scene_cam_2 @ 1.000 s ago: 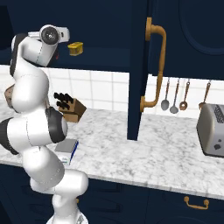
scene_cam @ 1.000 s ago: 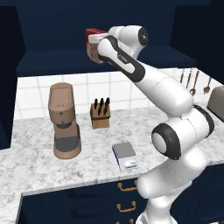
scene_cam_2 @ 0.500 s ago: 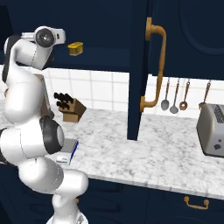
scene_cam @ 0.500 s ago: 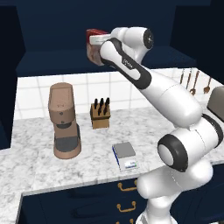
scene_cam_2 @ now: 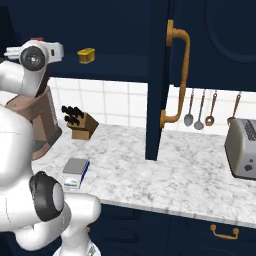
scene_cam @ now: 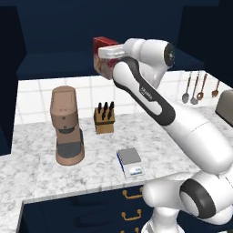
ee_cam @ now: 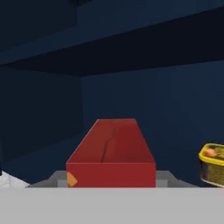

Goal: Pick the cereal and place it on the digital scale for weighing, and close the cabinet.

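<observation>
Staying at the cabinet (scene_cam_2: 200, 45) shelf, fingers holding cereal (ee_cam: 111, 153)

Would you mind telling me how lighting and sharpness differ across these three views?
Left base view: evenly lit; the coffee machine throws no clear shadow on the counter. Right base view: bright marble, dim cabinet interior. Hand view: dark; the cereal edges look sharp.

1 cereal (ee_cam: 111, 154), 1 yellow jar (ee_cam: 213, 165), 1 digital scale (scene_cam: 130, 161), 1 knife block (scene_cam: 104, 119), 1 toaster (scene_cam_2: 242, 147), 1 coffee machine (scene_cam: 66, 125), 4 hanging utensils (scene_cam_2: 200, 109).
</observation>
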Robot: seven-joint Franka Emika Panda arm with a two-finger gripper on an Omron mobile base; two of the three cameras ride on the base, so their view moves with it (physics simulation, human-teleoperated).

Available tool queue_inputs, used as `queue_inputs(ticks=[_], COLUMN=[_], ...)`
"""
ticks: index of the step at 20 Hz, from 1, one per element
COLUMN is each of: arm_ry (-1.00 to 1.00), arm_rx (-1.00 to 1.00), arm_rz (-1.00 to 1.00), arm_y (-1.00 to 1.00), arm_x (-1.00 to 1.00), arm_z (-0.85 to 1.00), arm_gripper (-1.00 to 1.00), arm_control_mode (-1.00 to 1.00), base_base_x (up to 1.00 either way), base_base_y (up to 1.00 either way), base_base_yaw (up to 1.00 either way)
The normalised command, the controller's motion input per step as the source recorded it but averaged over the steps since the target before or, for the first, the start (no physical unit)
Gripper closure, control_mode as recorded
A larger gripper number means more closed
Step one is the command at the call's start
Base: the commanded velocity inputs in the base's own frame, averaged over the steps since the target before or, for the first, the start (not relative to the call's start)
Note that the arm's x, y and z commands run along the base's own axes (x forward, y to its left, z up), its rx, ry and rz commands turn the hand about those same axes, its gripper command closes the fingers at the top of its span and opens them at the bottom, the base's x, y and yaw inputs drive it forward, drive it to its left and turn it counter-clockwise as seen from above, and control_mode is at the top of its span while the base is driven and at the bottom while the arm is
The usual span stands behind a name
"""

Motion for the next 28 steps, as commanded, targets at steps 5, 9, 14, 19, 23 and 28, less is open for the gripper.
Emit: queue_inputs(ticks=[5,9,14,19,23,28], arm_ry=[0.16,0.18,0.00,0.01,0.09,0.08], arm_rx=[-0.02,-0.07,-0.03,0.00,0.00,0.00], arm_rz=[0.00,0.00,0.01,0.00,0.01,0.06], arm_y=[-0.12,-0.32,-0.39,-0.43,-0.35,-0.38], arm_x=[-1.00,-0.76,-0.41,-0.39,-0.32,-0.42], arm_z=[-0.05,-0.31,-0.37,-0.26,-0.55,-0.56], arm_gripper=[1.00,1.00,1.00,1.00,1.00,1.00], arm_control_mode=[-1.00,-1.00,-1.00,-1.00,-1.00,-1.00], base_base_x=[0.00,0.00,0.00,0.00,0.00,0.00], base_base_y=[0.00,0.00,0.00,0.00,0.00,0.00], base_base_yaw=[0.00,0.00,0.00,0.00,0.00,0.00])
